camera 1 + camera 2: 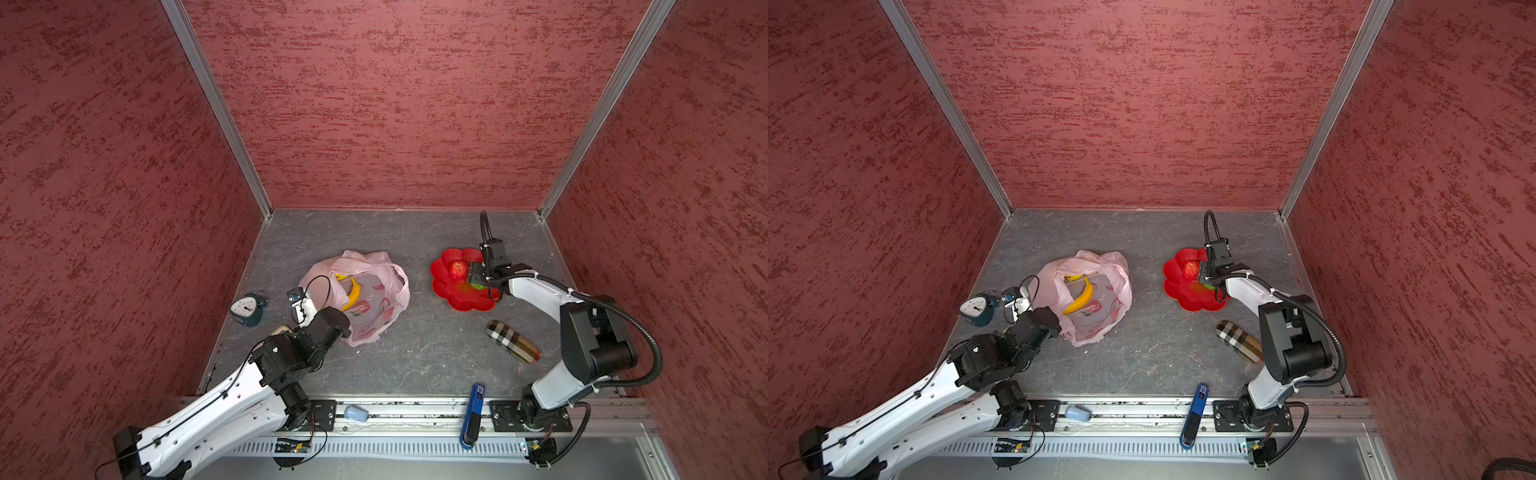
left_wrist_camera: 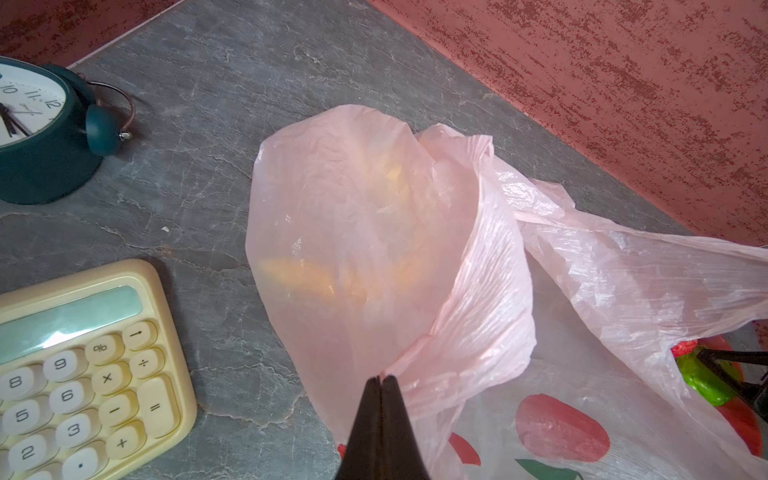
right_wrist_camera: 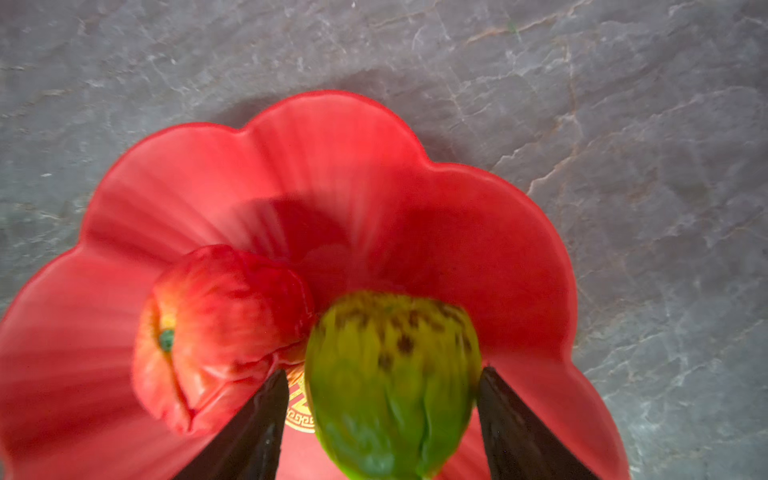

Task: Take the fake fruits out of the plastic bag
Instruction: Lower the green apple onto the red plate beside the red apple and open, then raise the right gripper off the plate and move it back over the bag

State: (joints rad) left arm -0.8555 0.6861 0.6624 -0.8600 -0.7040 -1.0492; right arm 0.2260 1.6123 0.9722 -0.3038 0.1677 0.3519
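Bag: plastic bag point(image 1: 376, 305) lies open left of the tabletop point(image 1: 415, 353) centre, yellow banana point(image 1: 353, 293) inside.
Left gripper: left gripper point(image 2: 380, 380) pinched tight on the bag's rim.
Right gripper: right gripper point(image 3: 384, 370) spread either side of green fruit point(image 3: 390, 415), gap on one side.
Dish: red dish point(image 3: 332, 145), near the right edge, holds green fruit and red apple point(image 3: 224, 328).

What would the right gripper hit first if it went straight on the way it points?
The green fruit sitting between the right gripper's open jaws, most likely; past it, the dish. Depth is unclear.
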